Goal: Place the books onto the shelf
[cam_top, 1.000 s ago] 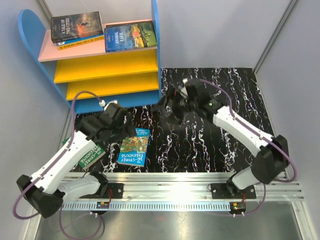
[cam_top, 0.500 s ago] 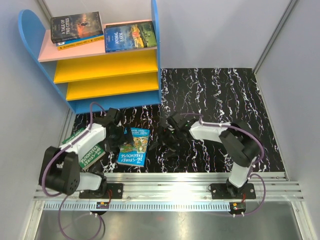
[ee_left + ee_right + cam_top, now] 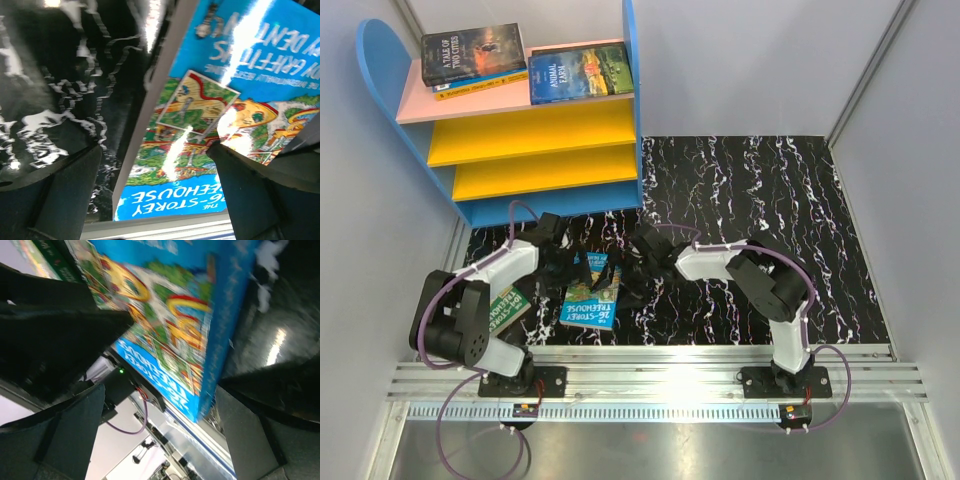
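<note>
The shelf (image 3: 535, 135) stands at upper left; the Treehouse book (image 3: 588, 300) lies flat at lower centre-left on the marbled table (image 3: 750, 190). The left gripper (image 3: 563, 268) and right gripper (image 3: 628, 282) flank it, both spread wide and empty. Best to tip one long edge up, then pinch it firmly (glossy thin covers likely slide).

Count: one shelf, five books visible, three on the pink top board (image 3: 415, 105) and two on the table, and two grippers.

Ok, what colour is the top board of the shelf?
Pink. The top board shows best in the top external view.
</note>
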`<state>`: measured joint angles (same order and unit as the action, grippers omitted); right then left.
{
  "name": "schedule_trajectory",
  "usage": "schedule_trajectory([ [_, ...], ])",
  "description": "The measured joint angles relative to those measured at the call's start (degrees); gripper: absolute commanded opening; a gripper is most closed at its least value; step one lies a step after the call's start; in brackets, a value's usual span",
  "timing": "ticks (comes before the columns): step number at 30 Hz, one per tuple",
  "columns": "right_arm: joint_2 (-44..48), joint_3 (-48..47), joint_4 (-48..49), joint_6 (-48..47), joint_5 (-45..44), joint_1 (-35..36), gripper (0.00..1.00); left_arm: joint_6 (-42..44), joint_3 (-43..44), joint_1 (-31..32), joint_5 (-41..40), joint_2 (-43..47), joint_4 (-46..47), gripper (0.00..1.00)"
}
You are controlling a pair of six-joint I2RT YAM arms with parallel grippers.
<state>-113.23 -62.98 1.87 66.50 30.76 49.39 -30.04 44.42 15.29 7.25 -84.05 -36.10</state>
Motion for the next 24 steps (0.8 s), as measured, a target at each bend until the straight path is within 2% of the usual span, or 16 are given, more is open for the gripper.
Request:
schedule_trajectory([
  [4, -0.5, 2.4, 6.2, 1.9, 0.6, 0.1, 0.98, -0.5, 0.2, 2.4, -0.8, -0.4, 1.0, 0.99],
  [8, -0.6, 7.4, 17.3, 5.9, 1.8, 0.2, 0.95, -0.9, 1.8, 3.8, -0.9, -2.7, 1.2, 0.95],
  [12, 0.8, 12.1, 25.0, 8.3, -0.2, 0.2, 0.94, -0.3, 2.3, 4.6, -0.6, -3.9, 1.9, 0.93],
  [14, 3.1, 13.1, 23.5, 7.3, -3.5, 0.6, 0.95, -1.4, 1.6, 5.1, -0.5, -3.4, 3.2, 0.93],
  [21, 16.0, 11.5, 9.2, -0.5, -14.0, 0.9, 0.96, -3.7, 0.5, 8.2, 1.9, -3.0, 9.2, 0.92],
  [24, 18.6, 7.6, 9.2, -2.4, -15.6, 0.9, 0.96, -5.6, 0.2, 9.9, 6.5, -3.8, 13.3, 0.92],
])
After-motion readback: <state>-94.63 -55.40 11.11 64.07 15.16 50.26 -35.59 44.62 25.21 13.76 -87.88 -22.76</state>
